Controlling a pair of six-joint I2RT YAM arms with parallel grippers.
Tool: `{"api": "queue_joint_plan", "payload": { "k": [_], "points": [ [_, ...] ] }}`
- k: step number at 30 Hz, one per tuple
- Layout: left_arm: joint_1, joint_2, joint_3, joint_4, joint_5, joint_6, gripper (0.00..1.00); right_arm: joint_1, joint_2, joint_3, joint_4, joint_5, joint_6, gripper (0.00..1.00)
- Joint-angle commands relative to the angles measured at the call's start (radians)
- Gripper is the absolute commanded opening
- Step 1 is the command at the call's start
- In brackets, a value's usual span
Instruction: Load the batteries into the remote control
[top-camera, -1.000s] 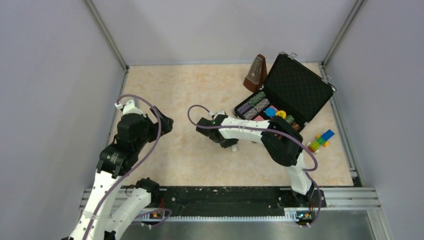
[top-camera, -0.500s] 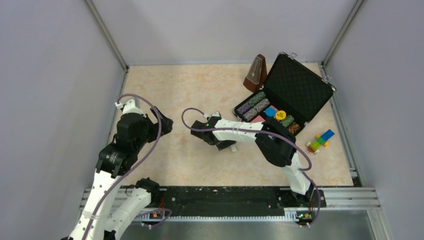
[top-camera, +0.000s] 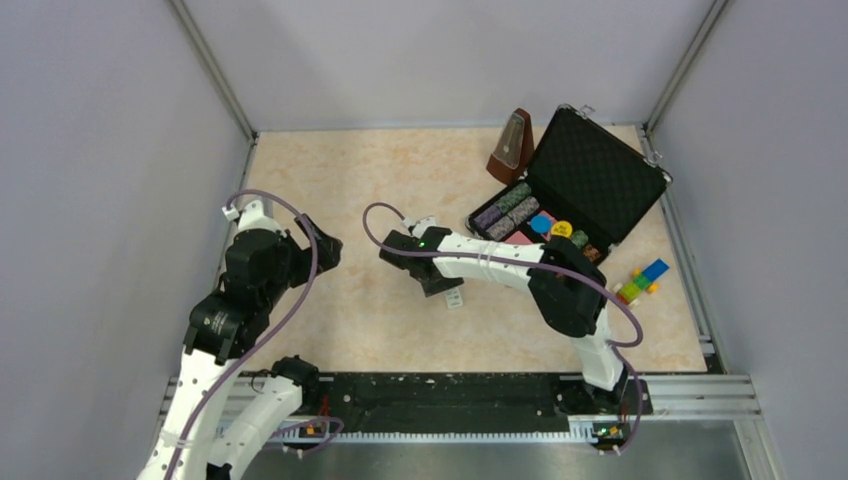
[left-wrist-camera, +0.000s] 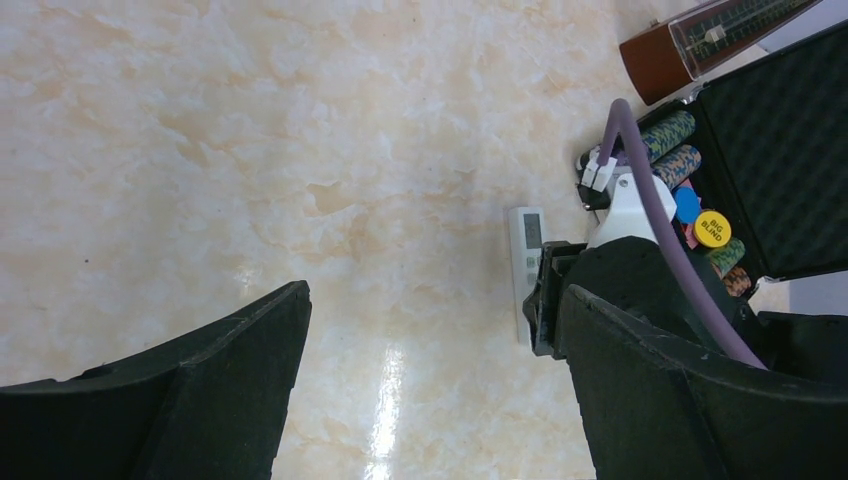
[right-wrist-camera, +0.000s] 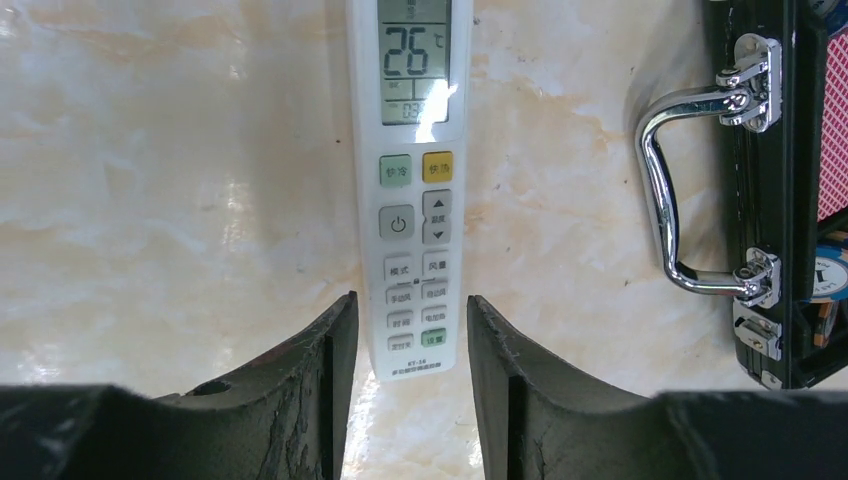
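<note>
The remote control (right-wrist-camera: 412, 180) is a slim white bar lying face up on the marble table, its screen lit and showing 26. My right gripper (right-wrist-camera: 410, 300) is open, low over the remote's button end, with one finger on each side and a thin gap to each. In the top view the right gripper (top-camera: 432, 275) covers most of the remote (top-camera: 455, 297). The remote also shows in the left wrist view (left-wrist-camera: 526, 260). My left gripper (left-wrist-camera: 432, 290) is open and empty, left of the remote (top-camera: 325, 250). The batteries are out of view.
An open black case (top-camera: 590, 180) with poker chips stands at the back right, its metal handle (right-wrist-camera: 700, 180) close to the remote's right. A brown metronome (top-camera: 511, 145) stands behind the case. Coloured toy blocks (top-camera: 640, 282) lie at the right.
My right gripper has shifted a little left over the remote. My left arm has drifted slightly left.
</note>
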Motion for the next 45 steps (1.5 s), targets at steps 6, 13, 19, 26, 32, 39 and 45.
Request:
{"api": "queue_joint_plan", "payload": {
  "k": [6,13,19,26,32,39,45],
  "points": [
    [0.002,-0.031,0.067,-0.039,-0.038,0.005,0.99,0.013,-0.137,-0.010,0.038,-0.043,0.016,0.45],
    [0.002,-0.091,0.061,-0.096,0.018,0.016,0.99,0.012,-0.413,-0.218,0.079,-0.024,0.056,0.98],
    [0.002,-0.217,0.010,-0.146,0.003,0.041,0.99,0.000,-0.883,-0.435,0.036,0.089,0.103,0.99],
    [0.002,-0.380,-0.060,-0.191,-0.081,0.026,0.99,-0.010,-1.381,-0.558,0.007,0.199,0.105,0.99],
    [0.002,-0.478,-0.090,-0.213,-0.080,0.018,0.99,-0.009,-1.636,-0.581,-0.050,0.256,0.144,0.99],
    [0.002,-0.502,-0.091,-0.222,-0.084,0.026,0.99,-0.009,-1.758,-0.544,-0.145,0.298,0.188,0.99],
    [0.002,-0.488,-0.092,-0.210,-0.095,0.035,0.99,-0.008,-1.794,-0.530,-0.187,0.299,0.205,0.99]
  ]
}}
